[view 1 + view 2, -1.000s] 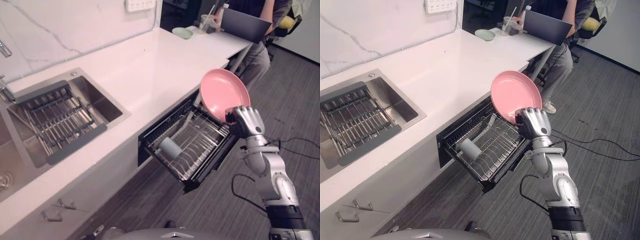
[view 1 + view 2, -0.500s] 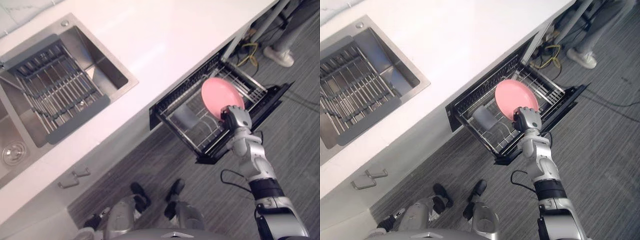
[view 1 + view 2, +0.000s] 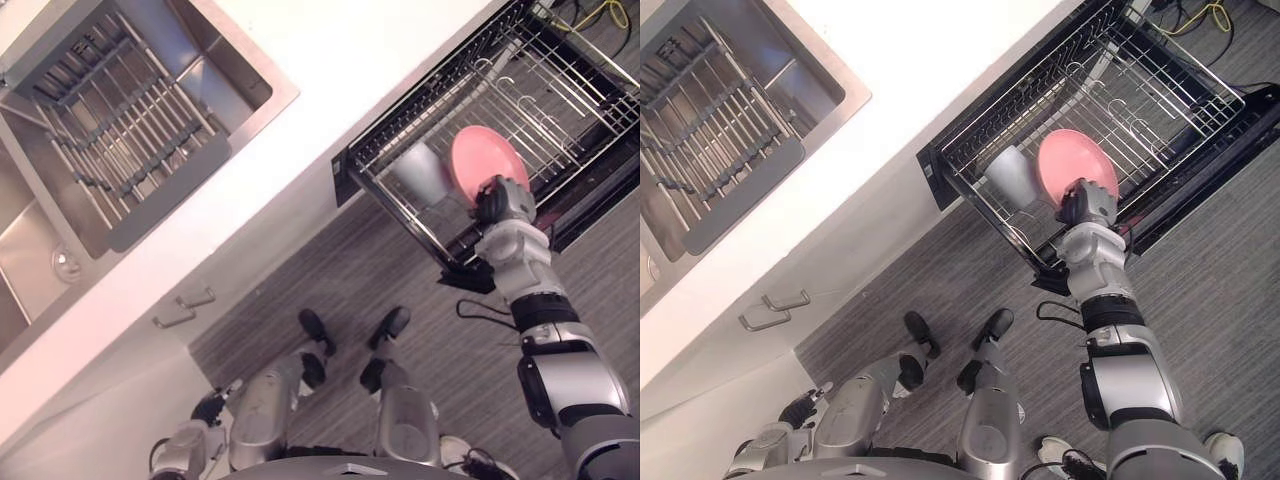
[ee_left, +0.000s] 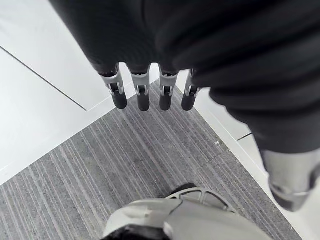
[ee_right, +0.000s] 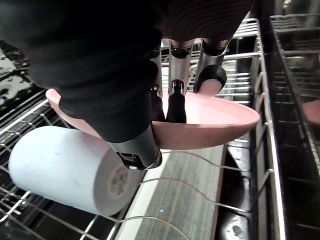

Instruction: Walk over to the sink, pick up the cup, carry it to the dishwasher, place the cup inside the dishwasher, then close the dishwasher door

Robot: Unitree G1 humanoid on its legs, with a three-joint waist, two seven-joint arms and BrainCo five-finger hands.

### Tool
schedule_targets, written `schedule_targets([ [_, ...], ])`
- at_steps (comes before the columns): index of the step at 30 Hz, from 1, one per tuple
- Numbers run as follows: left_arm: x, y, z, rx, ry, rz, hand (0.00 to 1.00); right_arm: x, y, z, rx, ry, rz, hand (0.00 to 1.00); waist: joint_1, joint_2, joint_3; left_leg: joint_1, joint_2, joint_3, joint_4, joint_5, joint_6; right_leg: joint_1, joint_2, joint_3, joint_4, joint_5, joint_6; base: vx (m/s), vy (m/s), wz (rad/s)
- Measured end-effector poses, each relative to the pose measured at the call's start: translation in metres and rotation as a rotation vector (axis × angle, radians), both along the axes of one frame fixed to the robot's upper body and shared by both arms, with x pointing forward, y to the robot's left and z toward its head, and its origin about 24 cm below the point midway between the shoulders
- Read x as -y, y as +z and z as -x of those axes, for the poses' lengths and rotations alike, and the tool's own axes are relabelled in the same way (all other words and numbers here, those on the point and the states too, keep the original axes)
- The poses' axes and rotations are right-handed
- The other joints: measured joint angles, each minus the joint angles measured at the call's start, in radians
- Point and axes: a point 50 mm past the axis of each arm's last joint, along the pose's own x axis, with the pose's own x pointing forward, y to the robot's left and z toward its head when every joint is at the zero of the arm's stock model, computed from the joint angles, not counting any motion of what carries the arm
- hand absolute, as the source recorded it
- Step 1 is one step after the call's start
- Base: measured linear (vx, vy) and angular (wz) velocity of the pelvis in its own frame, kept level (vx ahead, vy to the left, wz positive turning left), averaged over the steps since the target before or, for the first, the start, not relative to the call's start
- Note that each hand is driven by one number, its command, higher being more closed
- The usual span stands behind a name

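**Plate pinched over the rack, cup already lying inside**

The right hand [image 3: 500, 198] holds a pink plate [image 3: 478, 163] on edge at centre right of the left eye view, over the pulled-out dishwasher rack [image 3: 560, 80]. In the right wrist view its fingers [image 5: 176, 100] lie across the plate's upper face and the thumb presses from under the rim, so the plate is pinched. That grip probably keeps it upright enough to slot between the wires.

The cup [image 3: 418, 172] lies on its side in the rack, just left of the plate and close against it, so it is already in the dishwasher. The sink [image 3: 235, 85] at upper left holds only a grey draining rack [image 3: 130, 140].

The left hand [image 4: 150, 95] hangs over the floor, fingers straight and side by side, holding nothing.

The hand covers the plate's lower rim, so I cannot tell whether it rests on the wires. The dishwasher's right end is cut off by the frame. Which end of the cup is its mouth is hard to make out.
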Motion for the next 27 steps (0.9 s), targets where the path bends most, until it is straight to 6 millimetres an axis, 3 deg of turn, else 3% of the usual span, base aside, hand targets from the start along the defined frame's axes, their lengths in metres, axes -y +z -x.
schedule_targets([
  [8,0.005,0.002,-0.004,0.013,-0.016,0.032,0.00,0.016,0.012,0.009,0.123,-0.078,-0.102,0.00,-0.003,0.004,0.000,0.056,-0.031,-0.075,-0.080,0.029,-0.004,0.019,-0.013,-0.006,0.033,-0.011,0.000,0.00,0.067,0.04],
  [12,0.005,0.000,0.000,-0.002,-0.023,0.025,0.00,0.028,0.020,0.032,0.356,-0.143,-0.292,0.00,-0.020,0.001,-0.006,0.105,-0.037,-0.085,-0.118,0.034,-0.019,0.057,-0.012,-0.019,0.037,-0.025,0.005,0.01,-0.001,0.07],
  [17,0.001,-0.007,0.015,-0.060,-0.001,0.004,0.00,0.048,-0.019,0.073,0.486,-0.300,-0.613,0.00,-0.052,-0.021,-0.091,0.159,-0.039,-0.102,-0.136,0.036,-0.034,0.111,-0.008,-0.031,0.037,-0.042,0.021,0.09,-0.030,0.05],
  [20,-0.004,-0.011,0.032,-0.095,0.065,-0.027,0.00,0.069,-0.046,0.106,0.603,-0.436,-0.861,0.00,-0.077,-0.049,-0.154,0.213,-0.040,-0.103,-0.139,0.029,-0.046,0.154,-0.013,-0.027,0.054,-0.068,0.031,0.11,-0.036,-0.03],
  [21,-0.005,-0.011,0.034,-0.101,0.068,-0.029,0.00,0.072,-0.049,0.110,0.628,-0.451,-0.902,1.00,-0.080,-0.052,-0.162,0.216,-0.040,-0.103,-0.140,0.028,-0.048,0.154,-0.015,-0.025,0.063,-0.073,0.032,0.08,-0.023,-0.06],
  [27,-0.004,-0.014,0.042,-0.134,0.076,-0.042,0.00,0.086,-0.083,0.127,0.670,-0.563,-1.174,1.00,-0.101,-0.042,-0.170,0.221,-0.039,-0.104,-0.148,0.024,-0.054,0.126,-0.034,-0.015,0.132,-0.110,0.029,0.02,-0.008,-0.02],
])
